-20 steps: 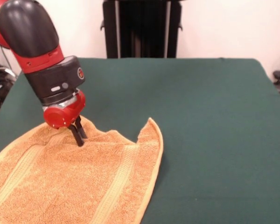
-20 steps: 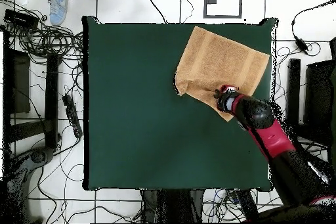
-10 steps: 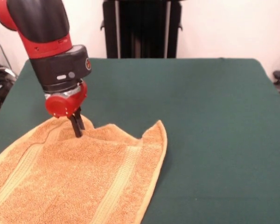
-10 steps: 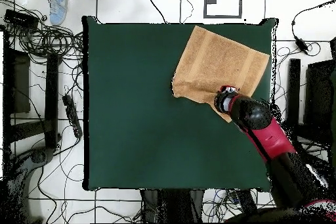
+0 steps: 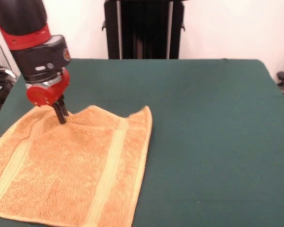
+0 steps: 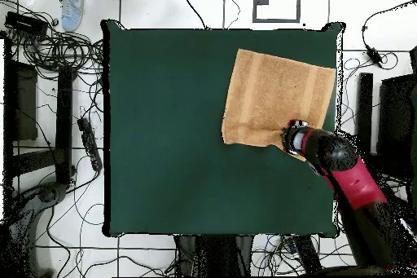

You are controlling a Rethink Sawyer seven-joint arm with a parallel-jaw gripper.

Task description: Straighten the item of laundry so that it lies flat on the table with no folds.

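Note:
The item of laundry [image 5: 71, 165] is an orange-tan towel with two ribbed bands. It is spread nearly flat on the near left part of the green table [image 5: 203, 142], with a slight dip in its far edge near the right band. My gripper [image 5: 61, 115] points down at the towel's far edge near its left end, fingers pressed together on the cloth. In the overhead view the towel [image 6: 277, 95] lies by the table's [image 6: 163, 128] upper right corner. There the gripper [image 6: 292, 133] sits at its lower edge, near the right corner.
A black stand [image 5: 142, 28] rises behind the table's far edge. The towel's left side reaches the table's left edge in the front view. Cables [image 6: 49, 87] and black gear lie on the floor beside the table, and a person's shoe [image 6: 72, 6] shows at the overhead view's top left.
The gripper has moved left and toward the far side in the front view, pulling the towel's edge along. The raised folded corner has opened out and the towel lies flatter.

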